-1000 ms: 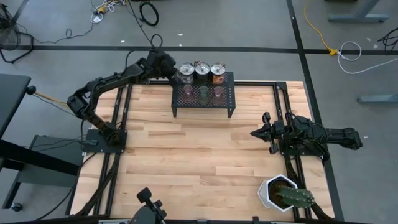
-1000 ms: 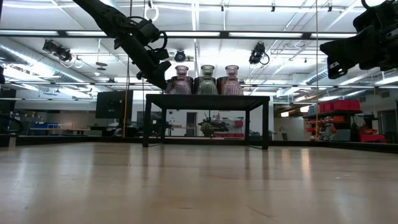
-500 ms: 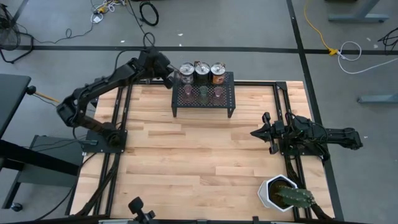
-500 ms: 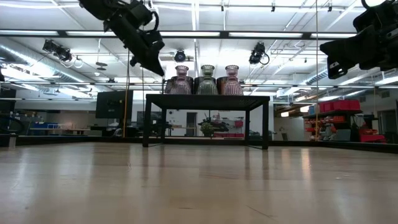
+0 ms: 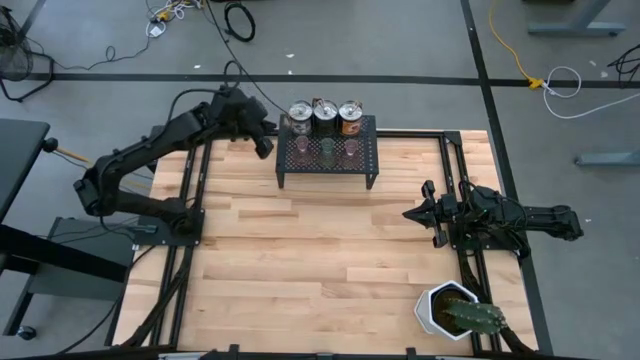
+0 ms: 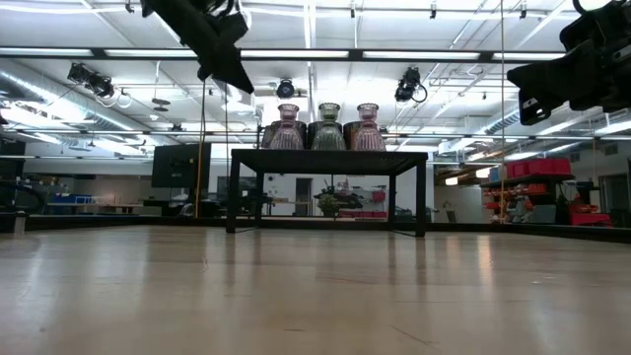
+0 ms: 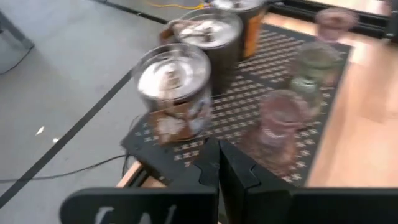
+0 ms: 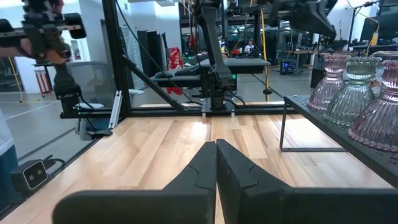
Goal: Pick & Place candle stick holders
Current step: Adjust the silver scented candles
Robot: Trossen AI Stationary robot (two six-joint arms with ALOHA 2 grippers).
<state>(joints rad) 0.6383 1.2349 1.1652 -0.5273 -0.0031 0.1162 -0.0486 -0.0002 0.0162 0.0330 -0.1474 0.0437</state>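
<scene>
Pulled back left of the rack [image 5: 326, 150], left gripper [image 5: 266, 143] closed and empty, nearest holder [image 7: 176, 93] just beyond its fingertips.

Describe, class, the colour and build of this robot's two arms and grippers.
Both arms are black, jointed segments. The left gripper and right gripper each have two dark, angular fingers tapering to points. A black cable loops above the left arm; the right arm is folded up.

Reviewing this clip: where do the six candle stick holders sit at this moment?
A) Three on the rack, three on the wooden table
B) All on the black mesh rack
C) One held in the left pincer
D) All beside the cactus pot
B: the high view shows the three metallic holders and the three glass cups all on the black mesh rack, and the left pincer holds nothing.
</scene>
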